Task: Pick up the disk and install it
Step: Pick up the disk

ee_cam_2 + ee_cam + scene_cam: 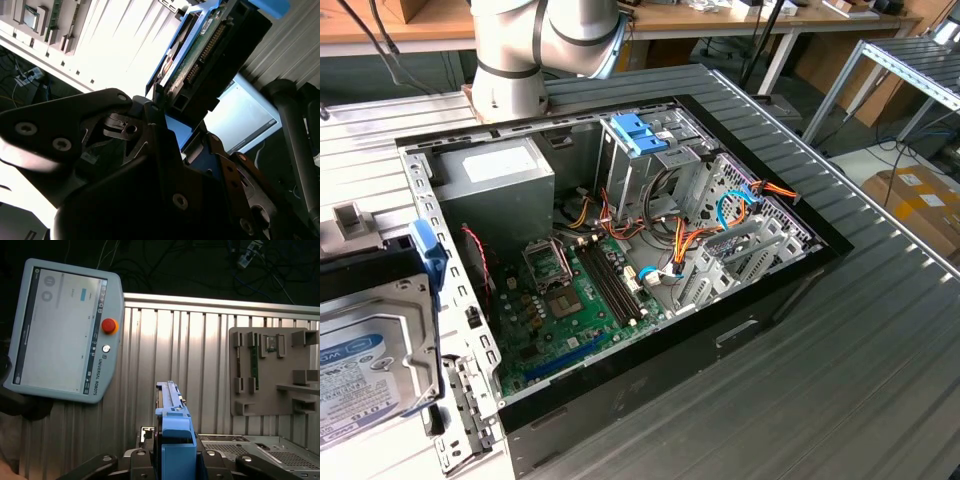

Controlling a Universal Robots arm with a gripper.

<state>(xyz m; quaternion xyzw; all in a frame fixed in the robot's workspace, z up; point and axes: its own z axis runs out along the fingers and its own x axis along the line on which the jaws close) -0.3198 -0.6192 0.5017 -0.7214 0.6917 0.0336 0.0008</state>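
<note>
Ribbed grey aluminium-profile table (880, 380). Open PC case (650, 385) lies flat on it, motherboard facing up. Arm base (510, 95) stands on the table just behind the case. In the first wrist view, a grey fixture plate (270, 372) with slotted holders lies on the slats near a case corner. Teach pendant (65, 330) overlaps the table edge; can't tell what supports it.

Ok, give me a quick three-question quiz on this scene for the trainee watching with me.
1. True or false: the disk is already seated inside the computer case.
2. What does the gripper hold? A the disk, B a memory stick, C the teach pendant.
3. What colour is the disk's side rail?
Key: 1 false, it is held outside the case. 2 A. 3 blue.
</note>
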